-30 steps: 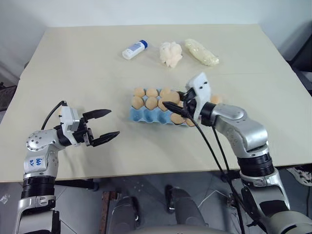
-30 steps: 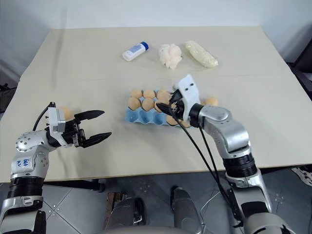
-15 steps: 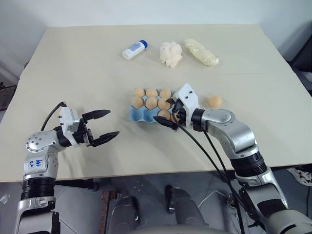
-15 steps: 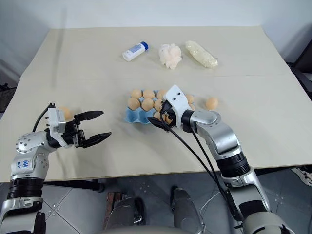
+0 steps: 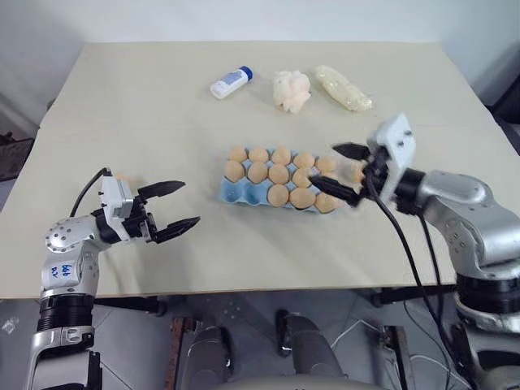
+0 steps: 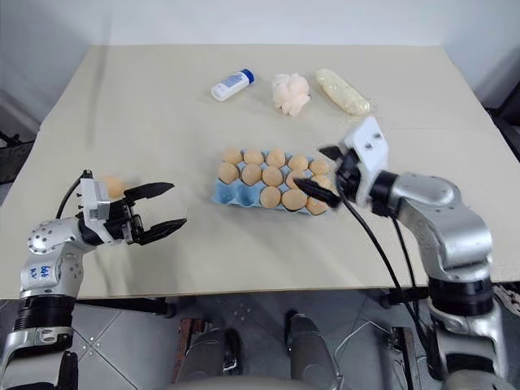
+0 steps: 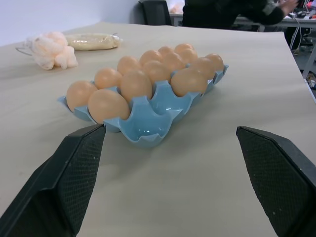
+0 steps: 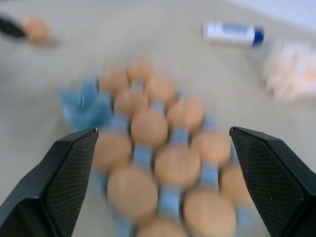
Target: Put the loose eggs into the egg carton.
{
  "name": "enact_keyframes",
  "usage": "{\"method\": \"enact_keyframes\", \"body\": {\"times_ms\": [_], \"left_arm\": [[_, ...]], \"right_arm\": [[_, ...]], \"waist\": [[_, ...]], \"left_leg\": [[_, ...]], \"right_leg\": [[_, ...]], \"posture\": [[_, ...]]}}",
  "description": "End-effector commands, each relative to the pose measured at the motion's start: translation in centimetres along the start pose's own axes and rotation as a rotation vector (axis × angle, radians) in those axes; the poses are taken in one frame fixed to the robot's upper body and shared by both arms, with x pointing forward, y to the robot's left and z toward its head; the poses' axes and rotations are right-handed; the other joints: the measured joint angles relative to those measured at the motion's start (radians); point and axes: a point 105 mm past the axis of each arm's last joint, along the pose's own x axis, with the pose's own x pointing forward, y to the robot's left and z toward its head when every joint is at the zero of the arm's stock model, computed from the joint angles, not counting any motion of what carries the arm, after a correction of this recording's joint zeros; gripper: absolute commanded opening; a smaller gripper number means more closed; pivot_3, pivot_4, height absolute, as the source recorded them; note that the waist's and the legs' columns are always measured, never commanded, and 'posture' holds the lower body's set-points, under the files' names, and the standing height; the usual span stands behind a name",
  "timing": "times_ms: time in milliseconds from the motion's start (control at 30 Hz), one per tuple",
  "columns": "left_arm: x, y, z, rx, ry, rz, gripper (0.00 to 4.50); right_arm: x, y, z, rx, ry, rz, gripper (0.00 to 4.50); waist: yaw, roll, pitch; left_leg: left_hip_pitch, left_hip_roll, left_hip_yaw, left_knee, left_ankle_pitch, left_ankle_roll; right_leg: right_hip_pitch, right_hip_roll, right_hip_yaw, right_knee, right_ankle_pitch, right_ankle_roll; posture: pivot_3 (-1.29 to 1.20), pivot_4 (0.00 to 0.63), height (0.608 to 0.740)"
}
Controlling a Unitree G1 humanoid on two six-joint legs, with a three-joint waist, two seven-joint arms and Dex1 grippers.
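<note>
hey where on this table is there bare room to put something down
Bare: the near table edge between the left gripper and egg carton, and the far left corner beyond the white bottle. Crowded: around the carton under the right gripper.

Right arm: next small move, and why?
Probably bring the right end effector back and down so that its open fingers straddle the loose egg on the table just right of the egg carton, then close. The fingertips now reach past that egg, over the carton's filled cups. The carton's front-left cups look empty, so the egg has a place to go.
</note>
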Motion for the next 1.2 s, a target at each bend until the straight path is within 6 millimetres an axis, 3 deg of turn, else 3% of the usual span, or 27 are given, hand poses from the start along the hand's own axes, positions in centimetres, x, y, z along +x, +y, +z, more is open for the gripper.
{"method": "enact_keyframes", "body": {"times_ms": [33,300,500,667,867,1000,1200], "left_arm": [[-0.1,0.4,0.7,0.021,-0.039,0.011,4.5],[-0.4,0.9,0.7,0.009,-0.067,0.028,4.5],[-0.7,0.9,0.7,0.006,-0.068,0.034,4.5],[-0.9,0.8,0.7,-0.001,-0.067,0.035,4.5],[-1.0,0.6,0.7,-0.016,-0.066,0.031,4.5],[-0.9,0.5,0.8,-0.008,-0.067,0.035,4.5],[-1.0,0.4,0.9,-0.001,-0.069,0.042,4.5]], "right_arm": [[-3.1,-1.0,0.7,-0.073,-0.057,-0.041,4.47],[-8.4,-2.8,-4.0,0.024,-0.005,-0.122,4.47],[-9.1,-3.0,-4.8,0.047,-0.001,-0.154,4.47],[-7.8,-4.2,-4.5,0.041,-0.046,-0.233,4.47],[-4.7,-7.1,-4.8,0.081,-0.084,-0.383,4.47],[-1.3,-8.6,-5.5,0.135,-0.115,-0.457,4.47],[0.7,-9.8,-5.6,0.168,-0.15,-0.495,4.47]], "waist": [[0.0,0.0,0.0],[0.0,0.0,0.0],[-0.002,0.0,0.0],[-0.005,0.0,0.0],[-0.01,0.0,0.0],[-0.02,0.0,0.0],[-0.026,0.001,0.0]], "left_leg": [[0.0,0.0,0.0,0.0,0.0,0.0],[0.002,0.0,0.001,0.001,0.0,0.0],[0.004,0.0,0.002,0.002,0.0,0.001],[0.004,0.0,0.002,0.002,0.001,0.001],[0.004,0.0,0.002,0.003,0.001,0.001],[0.003,0.0,0.003,0.003,0.001,0.001],[0.003,0.0,0.003,0.002,0.001,0.0]], "right_leg": [[0.0,0.0,0.0,0.0,0.0,0.0],[0.002,0.001,0.001,0.0,0.001,0.001],[0.003,0.001,0.003,0.001,0.001,0.002],[0.003,0.001,0.003,0.001,0.001,0.002],[0.002,0.001,0.003,0.002,0.001,0.002],[0.002,0.001,0.004,0.003,0.001,0.002],[0.001,0.0,0.003,0.004,0.001,0.001]], "posture": [[0.0,0.15,0.74],[0.0,0.15,0.74],[0.0,0.15,0.74],[0.0,0.15,0.74],[0.0,0.15,0.74],[0.0,0.15,0.74],[0.0,0.15,0.74]]}}
